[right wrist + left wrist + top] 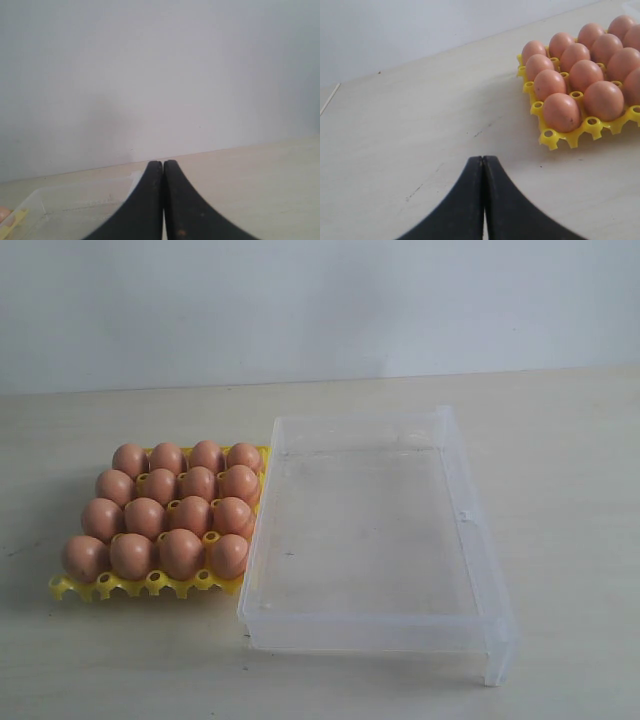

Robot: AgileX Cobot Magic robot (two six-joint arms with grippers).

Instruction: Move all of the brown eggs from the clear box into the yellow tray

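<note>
I count sixteen brown eggs [170, 510] seated in the yellow tray [130, 586], just beside the clear box [470, 510]. Left gripper [483, 159], right gripper [163, 163]: both pressed together, holding nothing.

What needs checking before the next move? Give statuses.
1. clear box holds no eggs: ok.
2. yellow tray has all sixteen cups filled: ok.
3. brown eggs seated in cups, none loose on the table: ok.
4. left gripper shut, empty, apart from the tray: ok.
5. right gripper shut, empty: ok.
</note>
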